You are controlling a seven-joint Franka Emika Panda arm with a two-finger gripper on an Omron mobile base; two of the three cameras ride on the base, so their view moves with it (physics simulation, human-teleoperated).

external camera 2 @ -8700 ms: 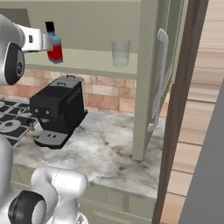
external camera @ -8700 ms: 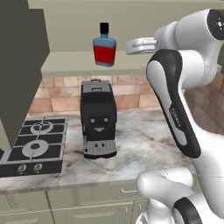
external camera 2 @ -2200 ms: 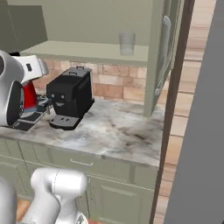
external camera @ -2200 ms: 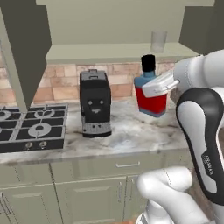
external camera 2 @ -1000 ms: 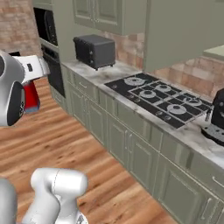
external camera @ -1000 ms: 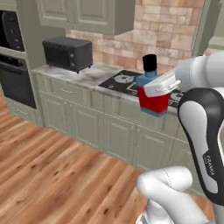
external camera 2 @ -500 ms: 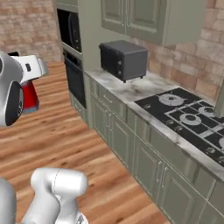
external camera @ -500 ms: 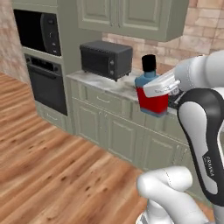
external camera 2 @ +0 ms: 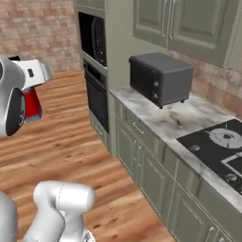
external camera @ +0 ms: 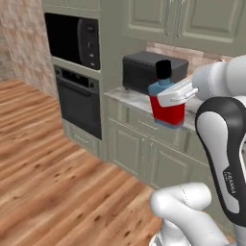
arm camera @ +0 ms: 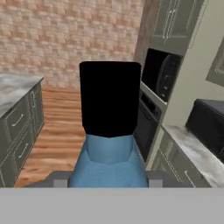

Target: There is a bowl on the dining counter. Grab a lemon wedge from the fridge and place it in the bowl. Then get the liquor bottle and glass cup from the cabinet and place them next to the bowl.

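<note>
Upright liquor bottle [external camera: 166,104], cap topmost

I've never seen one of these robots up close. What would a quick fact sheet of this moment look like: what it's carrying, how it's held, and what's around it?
carried item: liquor bottle, red body, blue shoulders, black cap
hand: closed on the bottle's shoulders
bottle pose: upright, held in the air
nearby appliance: dark toaster oven on the marble counter
built-in units: wall oven with microwave above
floor: wooden planks
</note>
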